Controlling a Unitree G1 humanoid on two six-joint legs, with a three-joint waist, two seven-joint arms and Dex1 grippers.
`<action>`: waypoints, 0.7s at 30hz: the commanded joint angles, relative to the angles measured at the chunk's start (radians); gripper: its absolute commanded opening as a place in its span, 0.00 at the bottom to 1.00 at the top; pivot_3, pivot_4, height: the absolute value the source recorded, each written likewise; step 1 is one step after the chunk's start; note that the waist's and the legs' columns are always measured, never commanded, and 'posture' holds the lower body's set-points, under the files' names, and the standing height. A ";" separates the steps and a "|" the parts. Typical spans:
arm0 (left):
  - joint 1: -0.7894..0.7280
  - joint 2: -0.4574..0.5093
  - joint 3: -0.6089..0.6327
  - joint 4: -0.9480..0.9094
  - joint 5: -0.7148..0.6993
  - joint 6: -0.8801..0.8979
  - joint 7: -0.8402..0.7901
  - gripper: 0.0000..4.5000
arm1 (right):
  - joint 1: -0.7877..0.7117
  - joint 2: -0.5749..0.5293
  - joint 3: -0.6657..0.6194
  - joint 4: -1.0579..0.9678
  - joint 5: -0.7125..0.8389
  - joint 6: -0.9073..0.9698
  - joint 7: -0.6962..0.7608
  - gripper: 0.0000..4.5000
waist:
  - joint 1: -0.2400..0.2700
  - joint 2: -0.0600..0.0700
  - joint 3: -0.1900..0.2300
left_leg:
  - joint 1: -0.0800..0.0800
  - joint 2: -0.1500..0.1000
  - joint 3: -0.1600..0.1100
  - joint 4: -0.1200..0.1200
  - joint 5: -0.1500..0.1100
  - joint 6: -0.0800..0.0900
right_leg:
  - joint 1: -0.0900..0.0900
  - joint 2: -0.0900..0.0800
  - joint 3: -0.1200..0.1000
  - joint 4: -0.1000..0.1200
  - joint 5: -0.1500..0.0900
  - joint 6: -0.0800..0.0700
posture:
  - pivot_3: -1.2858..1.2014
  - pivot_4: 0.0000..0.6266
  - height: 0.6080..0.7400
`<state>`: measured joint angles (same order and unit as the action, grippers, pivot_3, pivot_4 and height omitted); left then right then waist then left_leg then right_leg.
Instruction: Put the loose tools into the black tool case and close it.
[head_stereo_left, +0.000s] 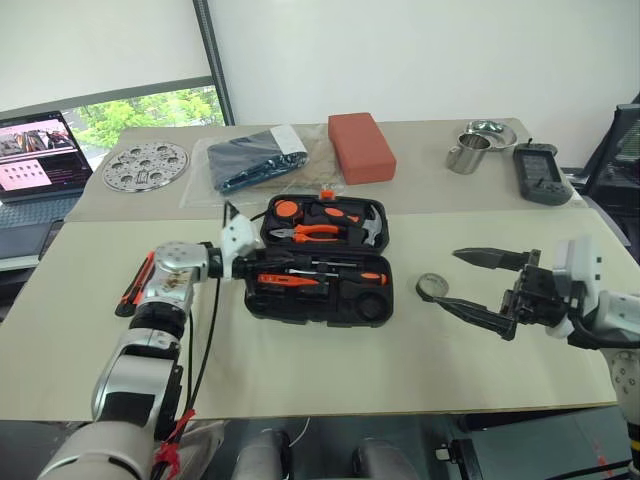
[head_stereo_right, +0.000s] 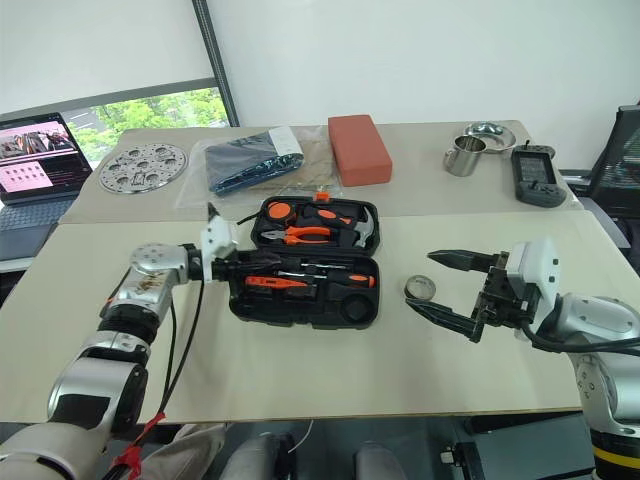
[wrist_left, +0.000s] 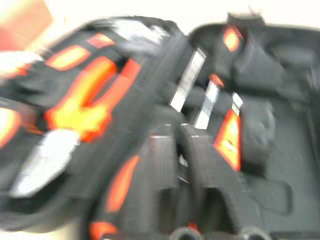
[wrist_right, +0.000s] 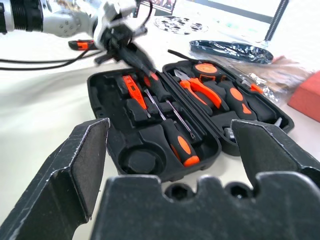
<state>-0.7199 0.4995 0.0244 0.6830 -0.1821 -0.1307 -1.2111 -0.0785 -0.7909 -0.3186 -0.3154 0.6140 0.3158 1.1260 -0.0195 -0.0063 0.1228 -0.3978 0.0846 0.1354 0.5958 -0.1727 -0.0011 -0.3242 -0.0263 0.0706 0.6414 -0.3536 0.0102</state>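
The black tool case lies open at the table's middle. Two long screwdrivers and a small orange screwdriver rest in its near half. Pliers and a hammer sit in the far half. My left gripper hovers over the case's left end, its fingers slightly parted with nothing between them. The orange-and-black utility knife lies on the table left of that arm. The small tape roll lies right of the case, just before my right gripper, which is wide open and holds nothing.
At the back stand a red-orange block, a dark bundle in a clear bag, a perforated metal disc, a steel cup and a dark handheld device. A laptop sits far left. The case's round recess is vacant.
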 joint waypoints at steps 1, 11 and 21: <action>0.095 0.059 0.107 -0.265 -0.077 0.175 0.136 0.52 | -0.044 0.001 0.019 0.010 0.020 -0.015 0.018 1.00 | -0.002 0.000 0.000 | 0.000 0.000 0.000 0.000 0.000 0.000 | 0.000 0.000 0.000 0.000 0.000 0.000 | 0.52 0.24 1.00; 0.439 0.195 0.342 -0.603 -0.038 0.433 0.514 0.99 | -0.180 0.067 0.139 0.030 0.014 -0.009 0.014 1.00 | 0.005 0.000 0.000 | 0.001 0.001 0.000 0.000 0.000 0.000 | 0.001 -0.002 0.000 0.000 0.000 0.000 | 0.52 0.24 1.00; 0.553 0.229 0.358 -0.509 0.029 0.405 0.633 0.99 | -0.225 0.094 0.175 0.068 0.001 -0.020 0.029 1.00 | 0.013 -0.001 0.000 | 0.002 0.000 0.001 -0.003 -0.001 0.001 | 0.001 -0.004 -0.001 -0.001 0.000 0.000 | 0.52 0.24 1.00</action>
<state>-0.1584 0.7017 0.3585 0.1698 -0.1596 0.2980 -0.5975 -0.2912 -0.6947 -0.1279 -0.2258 0.6100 0.3144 1.1544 -0.0061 -0.0072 0.1232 -0.3955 0.0847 0.1365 0.5926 -0.1732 -0.0006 -0.3232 -0.0307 0.0698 0.6410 -0.3535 0.0097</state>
